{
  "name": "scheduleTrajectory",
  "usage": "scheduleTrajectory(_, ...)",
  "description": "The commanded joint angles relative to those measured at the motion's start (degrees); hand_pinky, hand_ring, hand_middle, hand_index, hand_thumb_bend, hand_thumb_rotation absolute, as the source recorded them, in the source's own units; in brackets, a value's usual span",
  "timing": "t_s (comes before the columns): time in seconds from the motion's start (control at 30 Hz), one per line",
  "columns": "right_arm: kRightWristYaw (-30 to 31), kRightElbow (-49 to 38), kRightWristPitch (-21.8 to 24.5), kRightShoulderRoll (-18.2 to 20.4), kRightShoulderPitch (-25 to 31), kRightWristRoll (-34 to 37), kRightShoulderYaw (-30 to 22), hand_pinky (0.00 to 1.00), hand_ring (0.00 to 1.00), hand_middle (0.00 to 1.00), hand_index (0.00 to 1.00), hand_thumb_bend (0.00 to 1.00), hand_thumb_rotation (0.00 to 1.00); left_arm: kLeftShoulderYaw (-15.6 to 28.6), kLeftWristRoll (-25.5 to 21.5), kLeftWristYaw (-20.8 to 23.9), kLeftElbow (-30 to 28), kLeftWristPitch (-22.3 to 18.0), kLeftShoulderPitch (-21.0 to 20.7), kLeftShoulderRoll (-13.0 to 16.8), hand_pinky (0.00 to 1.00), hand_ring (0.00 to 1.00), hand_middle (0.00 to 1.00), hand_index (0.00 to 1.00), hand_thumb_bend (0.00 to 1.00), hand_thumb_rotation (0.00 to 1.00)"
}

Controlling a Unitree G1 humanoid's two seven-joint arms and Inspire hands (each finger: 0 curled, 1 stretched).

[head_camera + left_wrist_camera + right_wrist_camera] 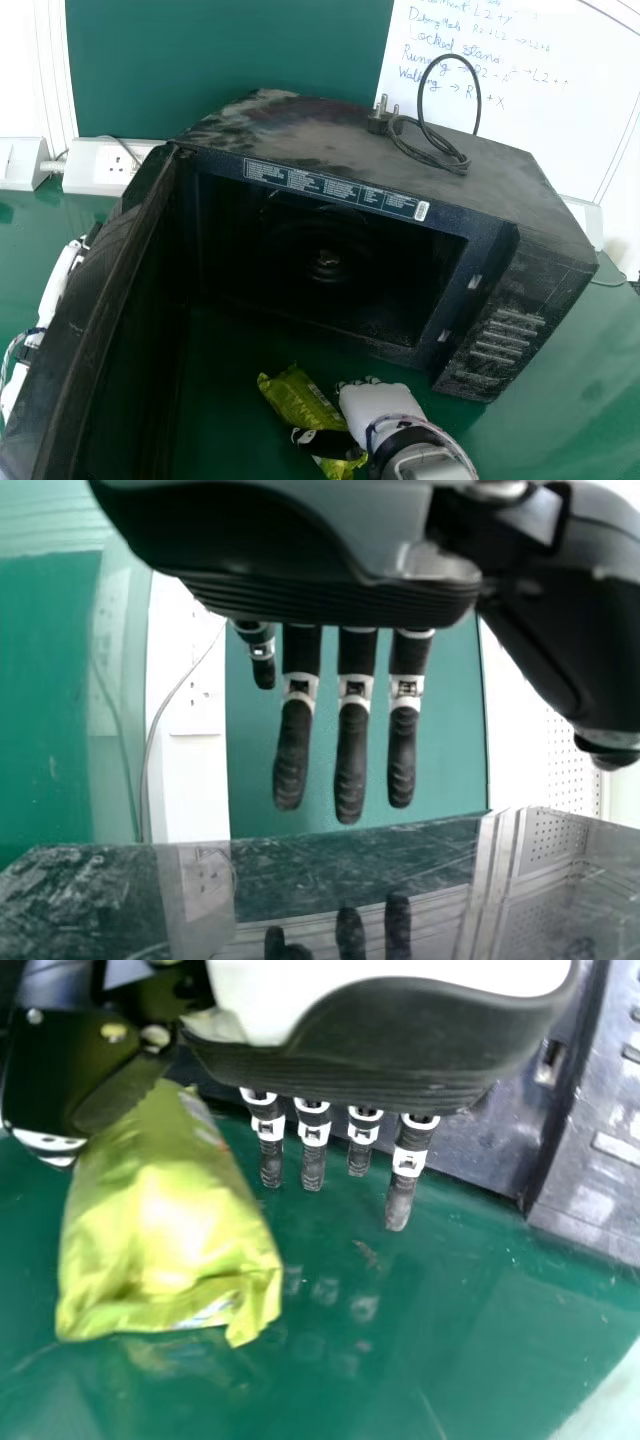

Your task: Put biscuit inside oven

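Closest in, just in front of the oven (pixel 250 130), at its open mouth: the right hand (pixel 380 408), reaching in over the green desk (pixel 530 430). Fingers (pixel 313 1160) straight and apart from one another, tips toward the desk, with the thumb (pixel 325 443) across the packet. Beside those fingers, still outside the oven and before its mouth, the yellow-green biscuit packet (pixel 300 405), tilted and a bit crumpled. Cannot tell of any firm pinch on it, or of any gap between packet and desk. Along the oven's left side, the door (pixel 85 300), swung wide open toward the camera. Past that door, left of the oven, the left hand (pixel 60 283), with fingers (pixel 352 760) straight, spaced apart and clamped on nothing. Within the oven, a dark cavity with a round fitting (pixel 327 260) in view. On top of the oven, a looped black cord (pixel 478 100) and its plug (pixel 378 122). Left of the oven, toward the back, a white socket box (pixel 100 165). Behind the oven, a green panel (pixel 230 50) and, to the right, a whiteboard (pixel 540 110) with handwriting.
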Motion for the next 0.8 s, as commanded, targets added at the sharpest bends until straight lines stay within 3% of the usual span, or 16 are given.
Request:
scheduleTrajectory(0.0,2.0,0.7,-1.5,1.3,2.6,0.4,1.7,0.83,0.91,0.95,0.93,0.91,0.52,-0.2,0.2,-0.2,0.5,-0.6,0.2,-0.2,0.27,0.31,0.40,0.49,0.52,0.06)
scheduleTrajectory(0.3,3.4,-1.5,-4.5,5.4,3.6,-3.3,4.6,0.82,0.92,0.96,0.93,0.89,0.52,-0.2,0.1,0.1,-0.6,0.2,0.6,-0.3,0.27,0.31,0.41,0.49,0.52,0.06)
scheduleTrajectory(0.63,1.8,-2.1,-7.2,6.7,5.2,-4.0,4.7,0.83,0.91,0.95,0.91,0.83,0.52,-0.2,0.4,0.4,-1.4,0.7,0.8,-0.2,0.27,0.31,0.41,0.49,0.52,0.06)
scheduleTrajectory(0.77,0.2,-1.9,-7.8,6.8,6.0,-4.5,4.6,0.79,0.88,0.92,0.89,0.83,0.47,-0.1,0.2,0.2,-1.2,0.5,0.8,-0.1,0.27,0.31,0.41,0.49,0.52,0.06)
